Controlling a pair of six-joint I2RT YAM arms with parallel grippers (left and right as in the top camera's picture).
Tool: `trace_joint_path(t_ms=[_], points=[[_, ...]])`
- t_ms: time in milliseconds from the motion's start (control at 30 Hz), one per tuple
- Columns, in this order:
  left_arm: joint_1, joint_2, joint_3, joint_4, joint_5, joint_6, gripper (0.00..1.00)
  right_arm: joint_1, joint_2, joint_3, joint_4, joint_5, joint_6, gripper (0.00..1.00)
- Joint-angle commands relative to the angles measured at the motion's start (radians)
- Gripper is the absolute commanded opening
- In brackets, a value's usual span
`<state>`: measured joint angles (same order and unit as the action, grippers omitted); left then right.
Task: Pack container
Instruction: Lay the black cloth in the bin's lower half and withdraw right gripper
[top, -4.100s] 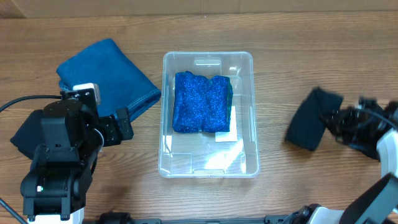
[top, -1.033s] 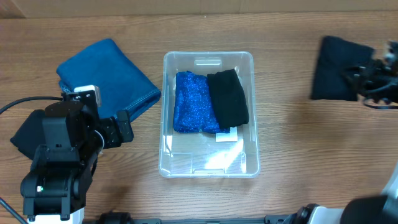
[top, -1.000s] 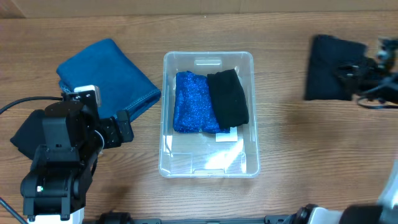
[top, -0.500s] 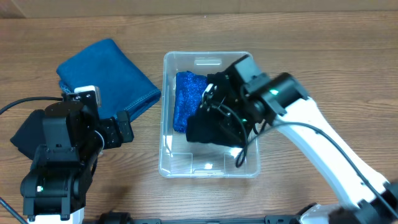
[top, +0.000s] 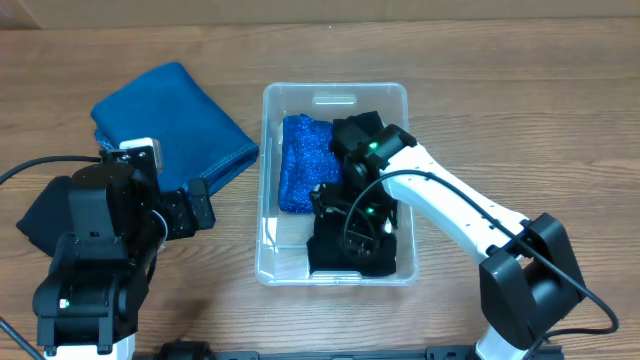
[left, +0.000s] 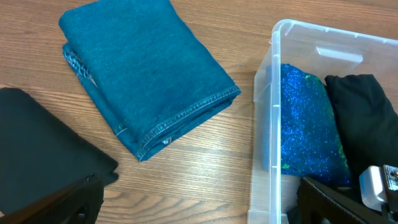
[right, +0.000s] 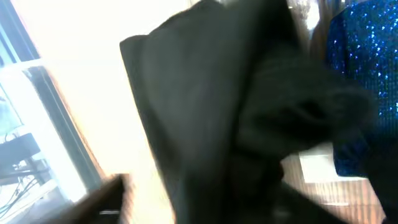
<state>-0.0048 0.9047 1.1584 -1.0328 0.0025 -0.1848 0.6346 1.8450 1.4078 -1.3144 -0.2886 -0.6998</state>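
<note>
Jaws of the left gripper (left: 202, 194) are spread wide and empty, above the table (top: 500, 100) left of the container (top: 335, 92). Whether the right gripper (top: 350, 215) has its jaws closed cannot be told; a black cloth (top: 350, 255) hides them. The clear container sits mid-table, long axis running near to far, and the right gripper is in its near half, beside a sparkly blue cloth (top: 305, 165).

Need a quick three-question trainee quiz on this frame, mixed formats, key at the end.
1. Which arm reaches into the container? A left, B right, C neither.
2. True or false: the folded teal cloth lies on the table, outside the container.
3. What colour is the sparkly cloth inside the container?
Key: 1 B, the right arm; 2 true; 3 blue.
</note>
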Motion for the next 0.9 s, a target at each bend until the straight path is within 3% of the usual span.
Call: trace_joint_path(t_ms=[0, 133, 300, 333, 400, 467, 533, 567, 733, 867], points=[[0.005, -0.003, 0.022, 0.0, -0.011, 0.005, 1.0, 0.0, -0.003, 0.008, 0.047, 0.02, 0.071, 1.0], [0.005, -0.003, 0.022, 0.0, -0.011, 0.005, 1.0, 0.0, -0.034, 0.156, 0.029, 0.158, 0.213, 1.0], [0.005, -0.003, 0.022, -0.014, -0.042, 0.006, 1.0, -0.02, -0.212, 0.422, 0.048, 0.404, 0.417, 1.0], [0.007, -0.004, 0.023, -0.031, -0.126, -0.033, 1.0, -0.046, -0.246, 0.447, 0.055, 0.403, 0.455, 1.0], [0.053, -0.005, 0.027, -0.099, -0.277, -0.249, 1.0, -0.126, -0.307, 0.456, 0.048, 0.364, 0.492, 1.0], [0.194, -0.003, 0.026, -0.147, -0.254, -0.325, 1.0, -0.225, -0.332, 0.456, -0.004, 0.28, 0.492, 1.0], [0.366, 0.003, 0.026, -0.166, -0.182, -0.321, 1.0, -0.306, -0.33, 0.456, -0.018, 0.184, 0.492, 1.0], [0.526, 0.018, 0.026, -0.174, -0.12, -0.306, 1.0, -0.356, -0.327, 0.455, -0.02, 0.126, 0.492, 1.0], [0.975, 0.124, -0.002, -0.143, 0.154, -0.288, 1.0, -0.428, -0.327, 0.455, -0.019, 0.077, 0.492, 1.0], [1.127, 0.311, -0.063, -0.09, 0.175, -0.317, 1.0, -0.428, -0.327, 0.455, -0.039, 0.077, 0.496, 1.0]])
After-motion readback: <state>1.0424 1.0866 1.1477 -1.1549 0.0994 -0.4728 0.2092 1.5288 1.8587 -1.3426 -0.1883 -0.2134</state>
